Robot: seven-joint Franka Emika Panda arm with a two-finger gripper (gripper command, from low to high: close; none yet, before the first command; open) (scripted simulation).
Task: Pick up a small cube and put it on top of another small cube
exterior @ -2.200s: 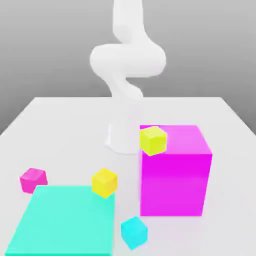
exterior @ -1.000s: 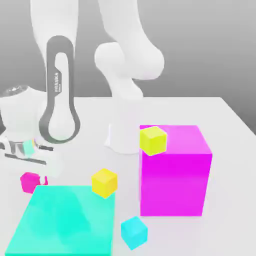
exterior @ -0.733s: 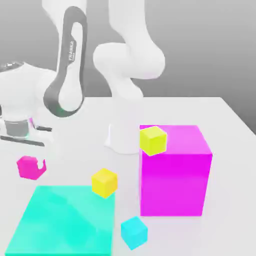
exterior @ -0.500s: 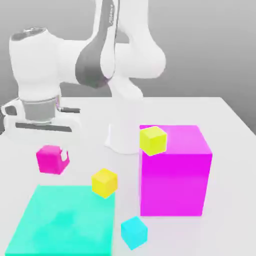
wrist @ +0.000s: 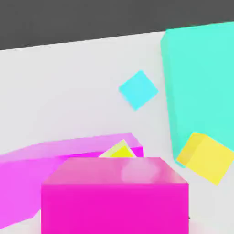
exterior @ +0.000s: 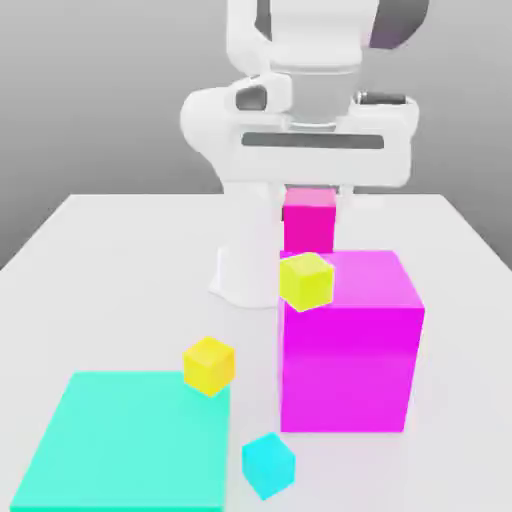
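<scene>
Up high, the gripper [exterior: 310,205] pinches the small cube [exterior: 309,220] between its fingers, holding it in the air; below it a yellow cube [exterior: 305,279] sits on the large magenta block [exterior: 350,345].

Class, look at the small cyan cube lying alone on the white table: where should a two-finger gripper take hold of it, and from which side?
Grip the small cyan cube by two opposite vertical faces, descending from straight above. It sits flat on the white table with free space all round, but turned diagonally, so the fingers should probably be rotated to meet its faces squarely.
</scene>
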